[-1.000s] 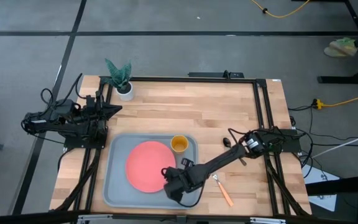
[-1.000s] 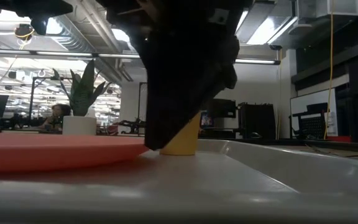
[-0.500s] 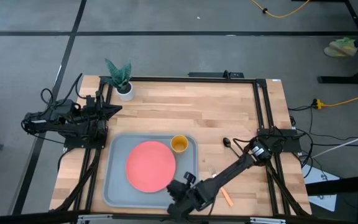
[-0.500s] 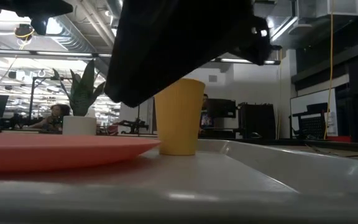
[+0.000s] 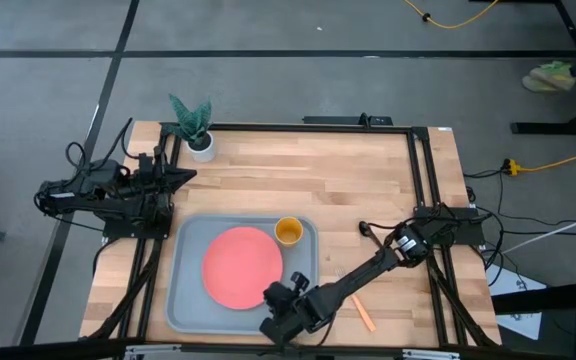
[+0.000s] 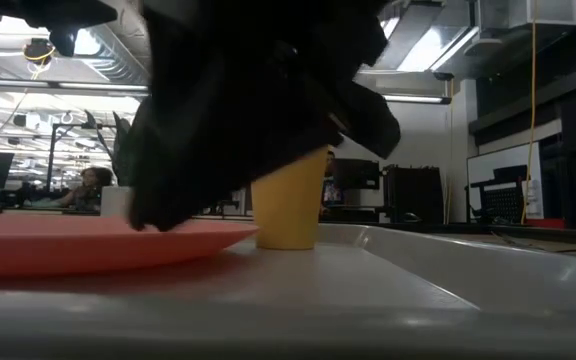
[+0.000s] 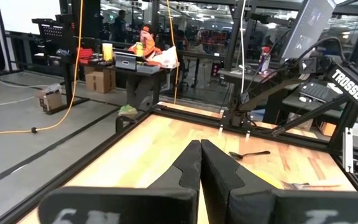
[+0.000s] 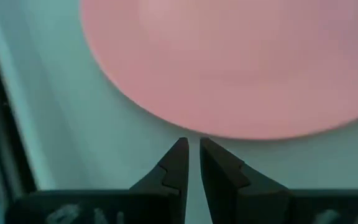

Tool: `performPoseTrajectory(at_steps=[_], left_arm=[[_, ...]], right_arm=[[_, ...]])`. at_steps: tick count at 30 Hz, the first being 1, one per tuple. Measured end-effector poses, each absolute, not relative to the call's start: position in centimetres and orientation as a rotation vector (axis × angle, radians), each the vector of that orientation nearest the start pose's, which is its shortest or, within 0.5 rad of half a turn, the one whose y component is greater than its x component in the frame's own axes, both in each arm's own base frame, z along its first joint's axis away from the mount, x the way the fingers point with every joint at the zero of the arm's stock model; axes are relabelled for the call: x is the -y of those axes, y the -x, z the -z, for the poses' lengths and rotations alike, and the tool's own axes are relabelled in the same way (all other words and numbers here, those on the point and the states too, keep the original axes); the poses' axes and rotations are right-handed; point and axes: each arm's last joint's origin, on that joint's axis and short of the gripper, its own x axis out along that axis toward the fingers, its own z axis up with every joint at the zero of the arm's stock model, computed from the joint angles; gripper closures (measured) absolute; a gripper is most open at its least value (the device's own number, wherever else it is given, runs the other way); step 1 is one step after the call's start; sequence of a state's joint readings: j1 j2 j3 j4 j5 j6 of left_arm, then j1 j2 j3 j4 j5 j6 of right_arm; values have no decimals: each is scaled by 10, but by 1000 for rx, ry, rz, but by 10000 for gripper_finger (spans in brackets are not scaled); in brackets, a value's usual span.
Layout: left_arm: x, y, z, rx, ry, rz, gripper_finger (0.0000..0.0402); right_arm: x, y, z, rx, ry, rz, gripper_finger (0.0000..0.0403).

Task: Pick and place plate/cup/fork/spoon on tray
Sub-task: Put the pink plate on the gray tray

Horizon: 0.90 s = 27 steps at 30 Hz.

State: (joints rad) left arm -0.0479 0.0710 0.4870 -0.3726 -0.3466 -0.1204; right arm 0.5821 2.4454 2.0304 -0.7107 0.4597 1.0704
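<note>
The right hand (image 5: 276,326) now hangs over the near rim of the large grey rectangular tray (image 5: 183,300), at the edge of the flat round pink-red plate (image 5: 241,266). Half a second ago it sat a little further out past that rim, and a second ago it was over the tray beside the plate's edge; so it has swung out and is coming back in. In its own wrist view the two dark fingers (image 8: 178,163) stand nearly closed with a thin gap between them and nothing in it, their tips just short of the plate's rim (image 8: 229,68).

The plate lies flat in the tray, and the small round yellow-orange cup (image 5: 288,232) stands upright at the tray's far right corner, just beside the plate. Those two pieces look placed.

The slim fork with the long orange handle (image 5: 364,316) lies on the wooden worktop (image 5: 298,170) to the right of the tray, close by the right arm. The small dark spoon (image 7: 247,154) lies on the worktop further from the tray, seen best in the left wrist view. Both are left to fetch, so the task seems about half done.

The left hand (image 7: 199,163) waits at the worktop's left edge beyond the tray, fingers pressed together, empty.
</note>
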Motion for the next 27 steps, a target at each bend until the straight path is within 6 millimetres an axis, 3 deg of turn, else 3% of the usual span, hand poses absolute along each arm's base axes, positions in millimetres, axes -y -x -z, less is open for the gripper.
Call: performPoseTrajectory(at_steps=[7, 14, 21, 24, 27], left_arm=[[-7, -52, -279, 49, 126, -296, 401], [-7, -52, -279, 49, 126, -296, 401], [-7, -52, -279, 49, 126, -296, 401], [-7, -52, -279, 49, 126, -296, 401], [-7, -52, -278, 42, 134, -296, 401]], right_arm=[[-261, -425, -139, -982, -399, 506, 358], [-255, -426, -139, -944, -398, 560, 358], [-267, -439, -156, -928, -458, 309, 358], [-273, -444, -167, -923, -393, 165, 358], [-273, -448, -183, -891, -298, 130, 358]])
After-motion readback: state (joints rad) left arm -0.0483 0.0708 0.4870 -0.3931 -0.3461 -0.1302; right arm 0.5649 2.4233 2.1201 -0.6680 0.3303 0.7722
